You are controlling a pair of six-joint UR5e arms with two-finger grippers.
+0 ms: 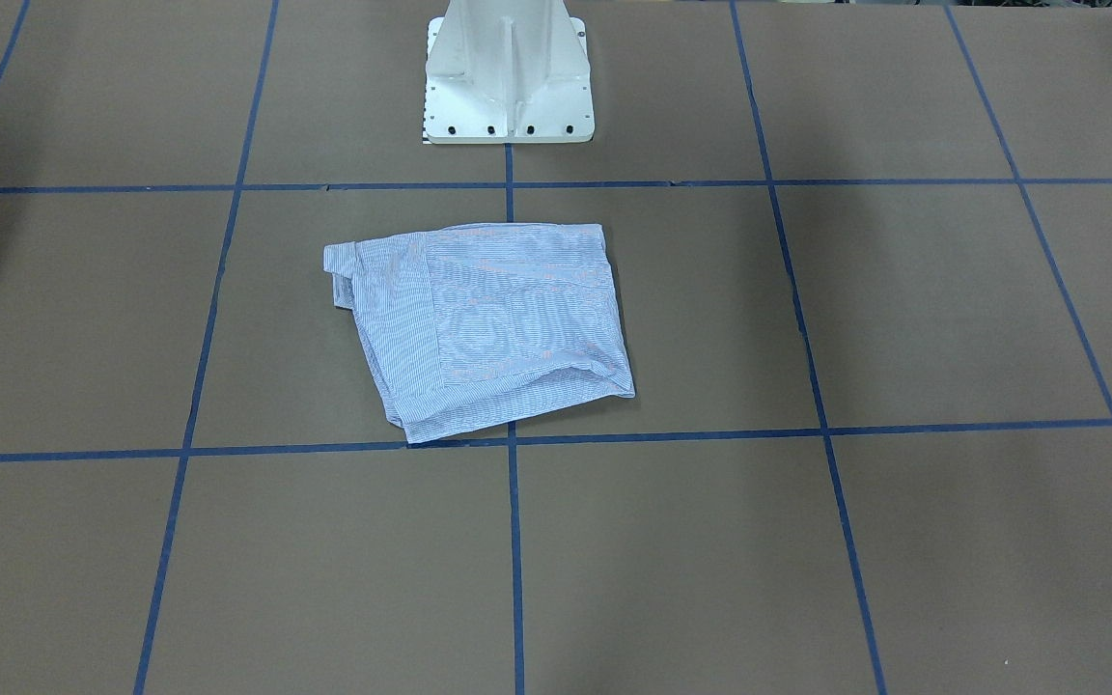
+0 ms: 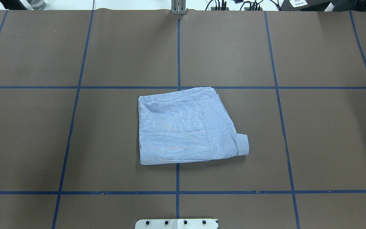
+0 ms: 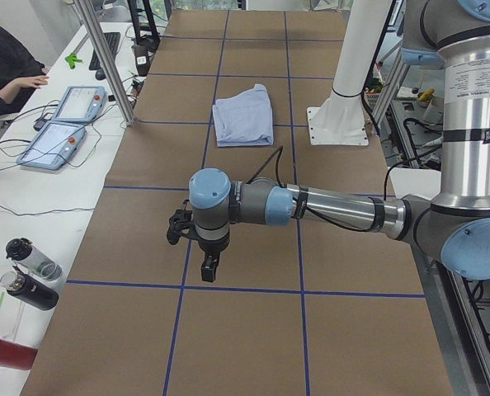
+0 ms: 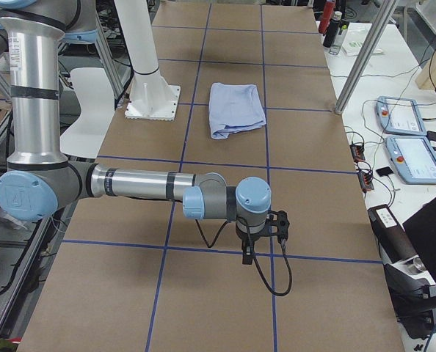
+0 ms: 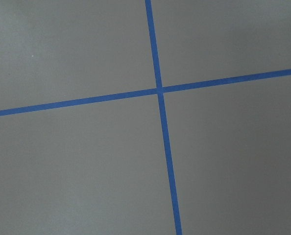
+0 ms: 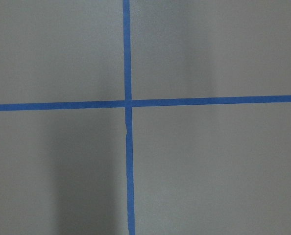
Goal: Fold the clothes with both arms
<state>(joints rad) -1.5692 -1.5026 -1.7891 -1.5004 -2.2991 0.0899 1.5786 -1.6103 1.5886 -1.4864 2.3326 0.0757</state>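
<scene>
Overhead above the shirt, front view opposite, facing back over it, two side views far off either end, shirt shared by all four, wrist views close over tape crosses.

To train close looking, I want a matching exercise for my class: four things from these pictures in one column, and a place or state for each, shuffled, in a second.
Things:
1. pinstriped shirt
2. white pedestal base
3. left arm
4. blue tape

Places or states:
a. stretched out above bare table
b. folded, lying flat
c. forms a grid of lines
d. stands upright near the shirt

Pairs: 1-b, 2-d, 3-a, 4-c
</scene>
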